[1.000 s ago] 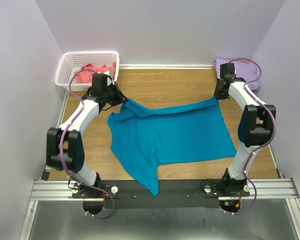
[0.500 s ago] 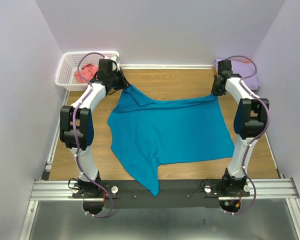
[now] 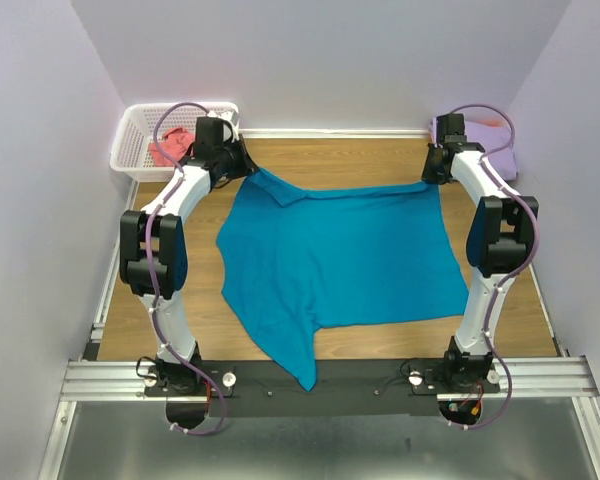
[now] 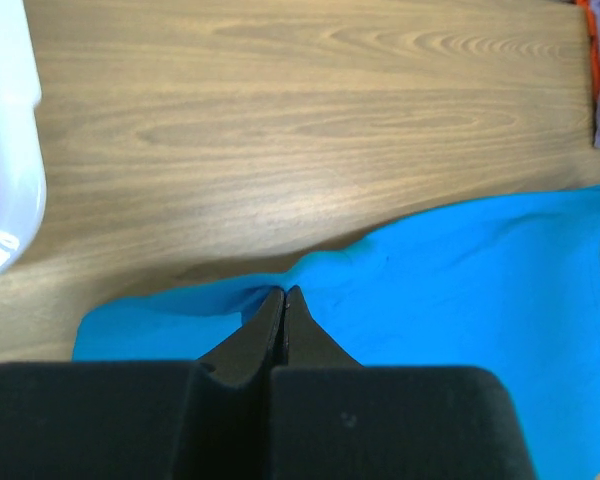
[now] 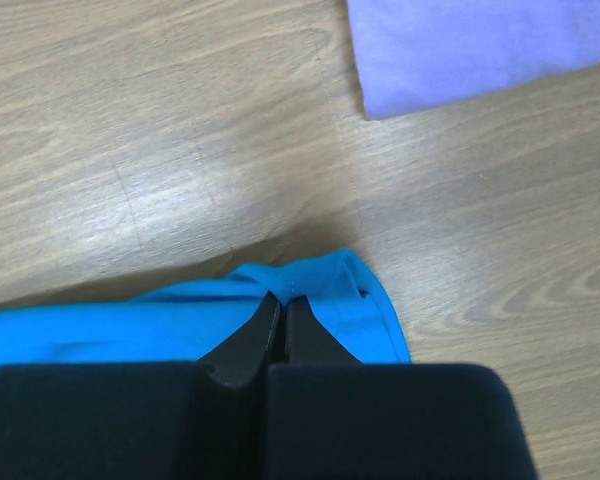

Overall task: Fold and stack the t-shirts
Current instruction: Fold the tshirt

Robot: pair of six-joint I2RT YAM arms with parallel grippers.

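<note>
The teal-blue t-shirt (image 3: 340, 255) lies spread on the wooden table, its far edge pulled taut between both grippers. My left gripper (image 3: 248, 170) is shut on the shirt's far left corner; its jaws pinch the cloth (image 4: 410, 290) in the left wrist view. My right gripper (image 3: 433, 180) is shut on the far right corner (image 5: 320, 290). A pale lavender shirt (image 3: 485, 150) lies folded at the far right and shows in the right wrist view (image 5: 480, 45). A coral-pink shirt (image 3: 168, 150) lies in the basket.
A white lattice basket (image 3: 140, 125) stands at the far left corner; its rim shows in the left wrist view (image 4: 5, 130). Lilac walls close in the table on three sides. The arm bases sit on a rail at the near edge.
Both grippers have moved toward the far edge, pulling the shirt's far corners with them. The far edge has gone from slack and crumpled to nearly straight.
</note>
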